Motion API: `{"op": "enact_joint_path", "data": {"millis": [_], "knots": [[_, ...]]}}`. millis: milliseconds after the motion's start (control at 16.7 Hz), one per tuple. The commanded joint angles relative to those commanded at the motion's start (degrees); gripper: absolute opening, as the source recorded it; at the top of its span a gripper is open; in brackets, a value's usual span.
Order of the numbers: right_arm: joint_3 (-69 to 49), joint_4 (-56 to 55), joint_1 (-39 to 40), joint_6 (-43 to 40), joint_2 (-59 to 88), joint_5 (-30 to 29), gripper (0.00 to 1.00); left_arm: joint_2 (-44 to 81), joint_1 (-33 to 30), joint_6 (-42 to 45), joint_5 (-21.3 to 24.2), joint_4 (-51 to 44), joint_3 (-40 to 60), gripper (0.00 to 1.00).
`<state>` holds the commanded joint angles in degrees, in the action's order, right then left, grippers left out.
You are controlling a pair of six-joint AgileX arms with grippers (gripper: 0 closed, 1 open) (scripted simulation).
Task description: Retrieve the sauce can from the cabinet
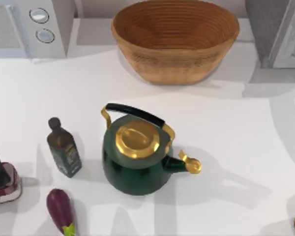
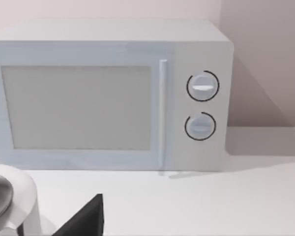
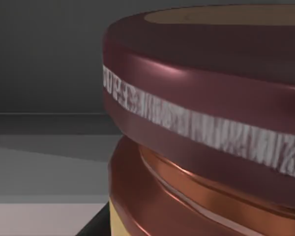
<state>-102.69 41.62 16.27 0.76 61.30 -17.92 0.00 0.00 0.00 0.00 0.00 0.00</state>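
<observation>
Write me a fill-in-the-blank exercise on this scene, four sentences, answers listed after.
1. The green kettle on the white table has a lid coloured ____.
2. Behind the kettle stands a wicker ____.
3. The oil bottle stands to the kettle's ____ in the top view.
4. The microwave carries ____ round dials.

Missing words: gold; basket; left; two

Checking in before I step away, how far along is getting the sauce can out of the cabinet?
Done: the right wrist camera is right up against the can, in a dark, enclosed space. In hand: bringing it out, held in the right gripper. Left: lift it out to the table.
</observation>
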Motion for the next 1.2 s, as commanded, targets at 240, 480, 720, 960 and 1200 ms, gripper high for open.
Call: {"op": "enact_joint_path", "data": {"millis": [240,480,720,960,1200], "knots": [[19.8,-7.5,-2.9,-0.1,-11.0,3.3,0.00,0.0,0.0,0.0,0.0,0.0,0.0,1.00],[44.6,-16.9,-6.4,-0.3,-24.9,7.4,0.00,0.0,0.0,0.0,0.0,0.0,0.0,1.00],[69.5,-26.6,-10.1,-0.5,-39.1,11.6,0.00,0.0,0.0,0.0,0.0,0.0,0.0,1.00],[89.5,-35.0,-13.5,-0.6,-51.5,15.1,0.00,0.0,0.0,0.0,0.0,0.0,0.0,1.00],[100.7,-40.5,-15.8,-0.7,-59.6,17.5,0.00,0.0,0.0,0.0,0.0,0.0,0.0,1.00]]}}
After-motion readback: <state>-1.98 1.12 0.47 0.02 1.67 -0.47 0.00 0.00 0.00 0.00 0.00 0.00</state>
